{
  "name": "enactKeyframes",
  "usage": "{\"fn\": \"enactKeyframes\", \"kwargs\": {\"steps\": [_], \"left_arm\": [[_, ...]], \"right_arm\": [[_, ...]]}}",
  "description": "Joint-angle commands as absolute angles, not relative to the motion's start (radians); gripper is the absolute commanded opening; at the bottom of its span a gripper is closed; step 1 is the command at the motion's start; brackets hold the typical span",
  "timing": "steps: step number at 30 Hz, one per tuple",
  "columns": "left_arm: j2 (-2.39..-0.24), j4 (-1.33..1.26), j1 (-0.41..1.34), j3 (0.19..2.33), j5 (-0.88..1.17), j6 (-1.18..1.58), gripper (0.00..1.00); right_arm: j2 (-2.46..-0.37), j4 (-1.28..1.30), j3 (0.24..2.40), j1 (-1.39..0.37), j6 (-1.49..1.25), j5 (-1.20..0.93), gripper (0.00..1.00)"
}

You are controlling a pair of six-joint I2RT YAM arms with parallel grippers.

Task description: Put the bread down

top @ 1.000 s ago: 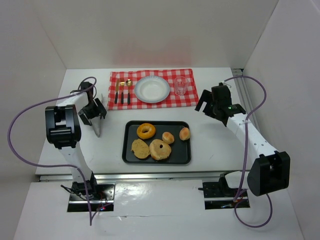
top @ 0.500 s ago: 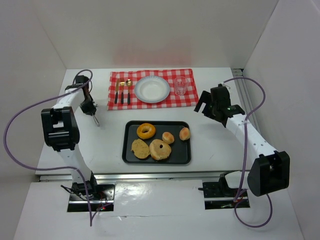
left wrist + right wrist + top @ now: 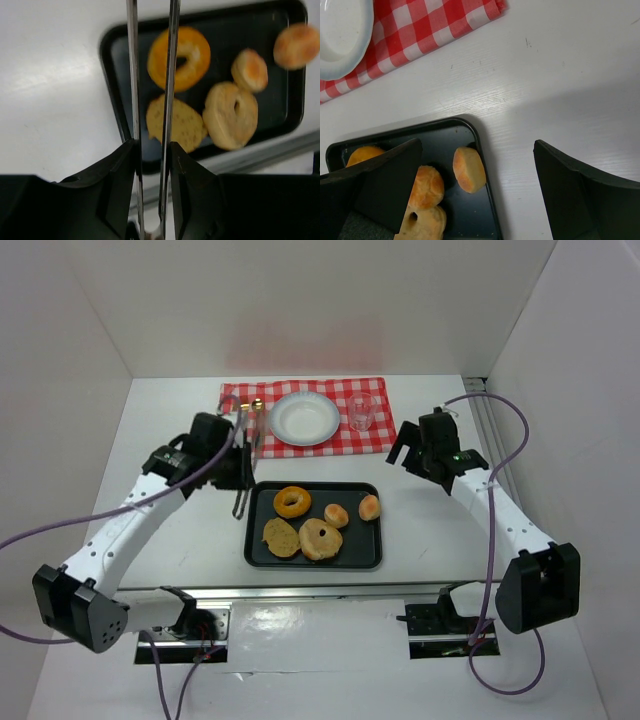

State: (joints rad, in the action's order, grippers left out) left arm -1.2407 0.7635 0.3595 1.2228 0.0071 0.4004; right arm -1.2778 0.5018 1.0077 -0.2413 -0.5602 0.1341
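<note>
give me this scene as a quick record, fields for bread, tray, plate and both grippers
bread: on the tray, beside the slice
tray: black, also holds donut and two rolls
plate: empty, on checked cloth beyond the tray
left gripper: shut on tongs, which reach over the tray's left edge
right gripper: open, holding nothing

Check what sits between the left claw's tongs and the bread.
The flat tan slice, on the black tray, lies between tongs and bread. Top view shows it, left wrist too.
</note>
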Motion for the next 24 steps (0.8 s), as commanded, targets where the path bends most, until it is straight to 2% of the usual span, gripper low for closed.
{"fn": "enactKeyframes", "kwargs": {"steps": [1,7,13,15,19,24], "left_arm": [[-1.169,0.857,0.471,1.197,0.051,0.449,0.44],[-1.144,1.012,0.638,1.23,-0.04,0.515,0.43],[-1.124,1.045,0.719,1.258,-0.006,0.566,0.43],[-1.103,1.045,0.729,1.258,0.021,0.575,0.46],[-1.092,1.045,0.729,1.258,0.101,0.61,0.6],[-1.071,1.045,0.729,1.249,0.124,0.629,0.6]], "right_arm": [[-1.256,0.476,1.063,-0.252,-0.558,0.144,1.0],[-1.256,0.463,1.063,-0.261,-0.558,0.144,1.0],[-1.266,0.463,1.063,-0.27,-0.558,0.144,1.0],[-1.266,0.463,1.063,-0.27,-0.558,0.144,1.0],[-1.266,0.463,1.063,-0.27,-0.558,0.144,1.0],[-1.266,0.463,1.054,-0.279,-0.558,0.144,1.0]]}}
